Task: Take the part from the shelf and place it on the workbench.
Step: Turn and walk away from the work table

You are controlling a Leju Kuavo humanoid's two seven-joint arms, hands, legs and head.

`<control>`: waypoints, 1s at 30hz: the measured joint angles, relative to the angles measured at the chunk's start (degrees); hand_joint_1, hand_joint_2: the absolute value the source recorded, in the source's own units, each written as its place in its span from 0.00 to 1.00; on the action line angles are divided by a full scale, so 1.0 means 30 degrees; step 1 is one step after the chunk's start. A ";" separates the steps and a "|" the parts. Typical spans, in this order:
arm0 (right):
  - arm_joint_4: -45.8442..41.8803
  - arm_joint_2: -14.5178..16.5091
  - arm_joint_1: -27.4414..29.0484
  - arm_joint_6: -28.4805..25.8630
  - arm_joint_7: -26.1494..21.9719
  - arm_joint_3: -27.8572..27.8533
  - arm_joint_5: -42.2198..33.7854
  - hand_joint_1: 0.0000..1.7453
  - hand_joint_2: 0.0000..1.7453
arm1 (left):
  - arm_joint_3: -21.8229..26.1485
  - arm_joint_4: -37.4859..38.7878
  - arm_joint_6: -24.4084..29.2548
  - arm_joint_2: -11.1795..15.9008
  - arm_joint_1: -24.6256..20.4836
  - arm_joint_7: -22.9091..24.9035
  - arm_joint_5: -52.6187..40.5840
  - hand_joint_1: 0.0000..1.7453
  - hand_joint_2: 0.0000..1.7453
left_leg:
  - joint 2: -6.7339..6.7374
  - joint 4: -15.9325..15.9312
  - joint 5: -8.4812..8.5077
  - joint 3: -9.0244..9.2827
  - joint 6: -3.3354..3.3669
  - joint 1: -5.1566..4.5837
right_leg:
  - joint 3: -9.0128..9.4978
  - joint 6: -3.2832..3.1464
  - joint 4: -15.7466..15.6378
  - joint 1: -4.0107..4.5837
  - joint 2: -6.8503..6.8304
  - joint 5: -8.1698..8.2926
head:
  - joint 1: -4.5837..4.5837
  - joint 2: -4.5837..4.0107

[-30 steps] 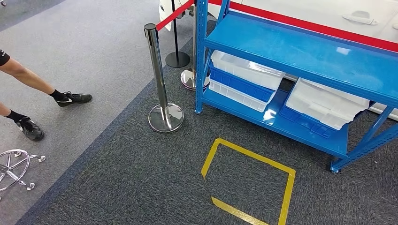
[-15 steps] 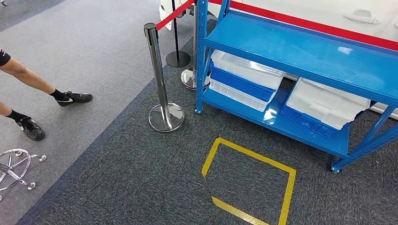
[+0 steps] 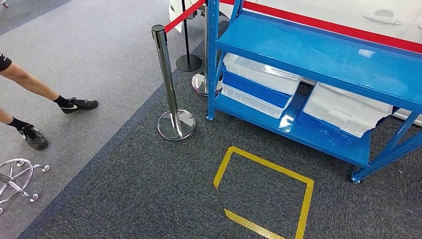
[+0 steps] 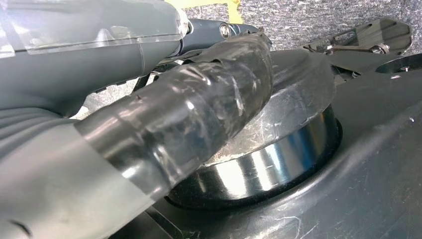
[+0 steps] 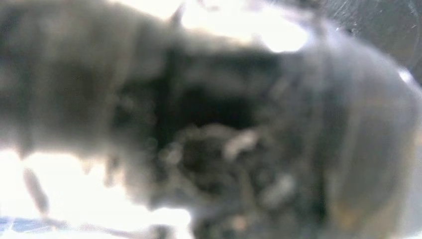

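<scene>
Found the left hand (image 4: pixel 164 124) close up in the left wrist view, with a grey ribbed cover and a thick thumb (image 4: pixel 199 112) wrapped in dark glossy tape. Could not tell whether spread or curled. Saw nothing gripped against the thumb. Made out the right hand (image 5: pixel 224 149) only as a dark blur against glare, and could not tell its state either.

Looked outward from the head view and met a yellow taped square (image 3: pixel 271 166) on the dark carpet, just before the front edge of the blue shelf (image 3: pixel 318 55). Noted a bare-looking upper deck. Noted below it a stack of white bins (image 3: pixel 261 73) with a blue bin (image 3: pixel 254 88) sandwiched in, near the left front corner of the lower deck, and a second white stack (image 3: pixel 346 109) towards its right end. Could not pick out the part itself; judged it most likely inside one of those bins, out of sight under the upper deck.

Judged the approach unfinished and weighed the risks:
- Might clip the chrome stanchion (image 3: pixel 166 79) or its red belt (image 3: pixel 185 16), both close to the shelf's left front corner, by drifting left while walking in.
- Might knock an arm on the upper deck's front edge by reaching low for the bins.
- Might drag out a whole stack instead of the part, given loosely piled bins.
- Might crowd the person's legs (image 3: pixel 30 82) or the chair base (image 3: pixel 15 177), well off to the left.
</scene>
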 joint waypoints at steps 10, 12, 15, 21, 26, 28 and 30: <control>-0.0004 -0.0002 -0.0040 -0.0246 0.0158 0.0000 -0.0137 0.00 0.00 | 0.0002 0.0000 -0.0100 0.0011 -0.0007 -0.0033 -0.0009 0.00 0.00 | 0.0000 -0.0002 0.0000 -0.0002 0.0000 -0.0002 | 0.0000 0.0000 0.0000 -0.0003 0.0000 -0.0001 | 0.0000 0.0000; -0.0004 -0.0006 -0.0047 -0.0268 0.0238 0.0000 -0.0173 0.00 0.00 | 0.0002 0.0000 -0.0122 0.0018 -0.0008 -0.0033 -0.0015 0.00 0.00 | 0.0000 -0.0002 0.0000 -0.0002 0.0000 -0.0002 | -0.0001 0.0000 0.0000 -0.0003 0.0000 -0.0001 | 0.0000 0.0000; -0.0004 -0.0009 -0.0054 -0.0228 0.0349 -0.0002 -0.0213 0.00 0.00 | 0.0000 0.0000 -0.0127 0.0022 -0.0008 -0.0035 -0.0005 0.00 0.00 | 0.0000 -0.0002 0.0000 -0.0002 0.0000 -0.0002 | -0.0002 0.0000 0.0000 -0.0003 0.0000 -0.0001 | 0.0000 0.0000; -0.0009 -0.0018 -0.0063 -0.0222 0.0384 -0.0005 -0.0222 0.00 0.00 | 0.0002 0.0000 -0.0127 0.0022 -0.0008 -0.0040 0.0000 0.00 0.00 | 0.0000 -0.0002 0.0000 -0.0004 0.0000 -0.0001 | -0.0005 0.0000 0.0000 -0.0001 0.0000 -0.0001 | 0.0000 0.0000; -0.0011 -0.0033 -0.0068 -0.0260 0.0417 -0.0007 -0.0222 0.00 0.00 | -0.0002 0.0000 -0.0144 0.0022 -0.0009 -0.0040 -0.0027 0.00 0.00 | 0.0000 -0.0002 0.0000 -0.0003 0.0000 -0.0001 | -0.0005 0.0000 0.0000 -0.0001 0.0000 -0.0001 | 0.0000 0.0000; -0.0011 -0.0040 -0.0070 -0.0306 0.0435 -0.0007 -0.0222 0.00 0.00 | -0.0002 0.0000 -0.0166 0.0024 -0.0011 -0.0040 -0.0040 0.00 0.00 | 0.0000 -0.0002 0.0000 -0.0004 0.0000 -0.0001 | -0.0004 0.0000 0.0000 -0.0001 0.0000 -0.0001 | 0.0000 0.0000; -0.0009 -0.0049 -0.0072 -0.0328 0.0446 -0.0007 -0.0226 0.00 0.00 | -0.0004 0.0000 -0.0200 0.0036 -0.0012 -0.0044 -0.0047 0.00 0.00 | 0.0000 -0.0002 0.0000 -0.0004 0.0000 -0.0001 | -0.0004 0.0000 0.0000 -0.0001 0.0000 -0.0001 | 0.0000 0.0000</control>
